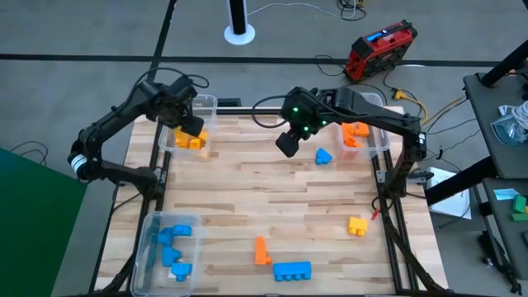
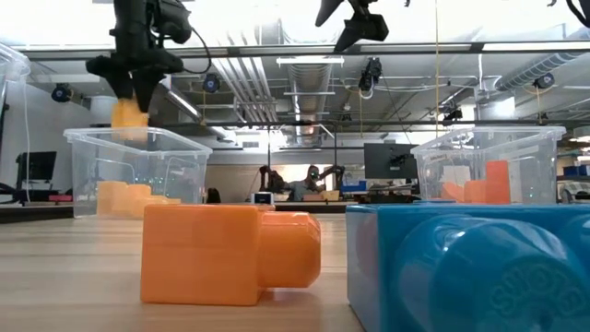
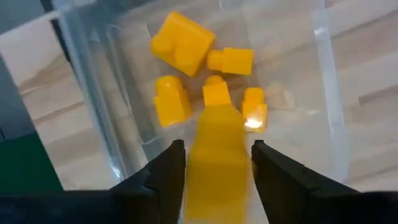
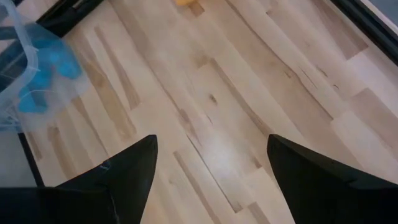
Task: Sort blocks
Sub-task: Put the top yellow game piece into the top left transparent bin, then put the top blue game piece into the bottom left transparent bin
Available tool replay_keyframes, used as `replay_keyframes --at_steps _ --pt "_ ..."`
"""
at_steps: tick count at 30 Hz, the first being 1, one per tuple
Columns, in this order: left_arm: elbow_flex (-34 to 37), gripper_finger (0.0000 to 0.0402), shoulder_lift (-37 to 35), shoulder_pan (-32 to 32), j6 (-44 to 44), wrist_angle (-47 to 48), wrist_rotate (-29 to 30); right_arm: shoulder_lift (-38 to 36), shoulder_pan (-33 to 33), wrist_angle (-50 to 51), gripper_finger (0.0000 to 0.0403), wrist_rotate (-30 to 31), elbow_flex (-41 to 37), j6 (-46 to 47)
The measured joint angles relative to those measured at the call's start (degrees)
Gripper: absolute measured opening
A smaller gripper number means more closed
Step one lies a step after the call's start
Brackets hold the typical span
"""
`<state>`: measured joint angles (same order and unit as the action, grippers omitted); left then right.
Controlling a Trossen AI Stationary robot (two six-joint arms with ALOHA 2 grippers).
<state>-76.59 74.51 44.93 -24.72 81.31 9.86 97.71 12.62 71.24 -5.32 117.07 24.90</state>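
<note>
We are holding a yellow block [image 3: 216, 158] pinched in our left gripper [image 1: 191, 125] above the far-left bin [image 1: 206, 102]; the left wrist view is showing the five yellow blocks [image 3: 181, 43] inside. Our right gripper [image 1: 288, 143] is hanging spread apart and empty over mid-table, while a blue block [image 1: 323, 155] is lying just beside the far-right bin [image 1: 381, 140].

Three clear plastic bins sit on a wooden table [image 1: 272, 198]: one at the far left corner [image 1: 208, 103], one at the far right corner [image 1: 384, 140] and one at the near left corner [image 1: 148, 235]. On the grey floor beyond the table are a red box [image 1: 379, 48] with cables and a white round base [image 1: 239, 34] with a dark pole.
</note>
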Motion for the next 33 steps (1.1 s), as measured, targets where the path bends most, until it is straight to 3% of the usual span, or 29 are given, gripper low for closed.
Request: replay_keyframes --at_steps 7,12,22,30,33 --pt "0.82 0.0195 -3.7 -0.28 -0.2 -0.75 2.11 1.5 0.0 -0.13 0.0302 0.01 -0.75 0.01" --pt "0.88 0.0201 -8.55 -4.41 -2.97 -4.18 -1.32 2.18 0.0 -0.11 0.0303 0.0 -2.31 0.19" --pt "2.47 0.0201 -16.56 -25.87 -13.92 -16.42 -0.93 2.23 0.0 0.18 0.0278 0.02 -7.88 4.01" --pt "3.14 0.0201 -13.57 -43.32 -18.57 -21.0 5.96 2.27 -3.02 3.51 0.0249 0.5 -13.46 5.23" --pt "3.14 0.0201 -11.47 -46.81 -19.91 -22.12 6.47 2.27 -3.64 3.84 0.0236 5.22 -16.16 5.16"
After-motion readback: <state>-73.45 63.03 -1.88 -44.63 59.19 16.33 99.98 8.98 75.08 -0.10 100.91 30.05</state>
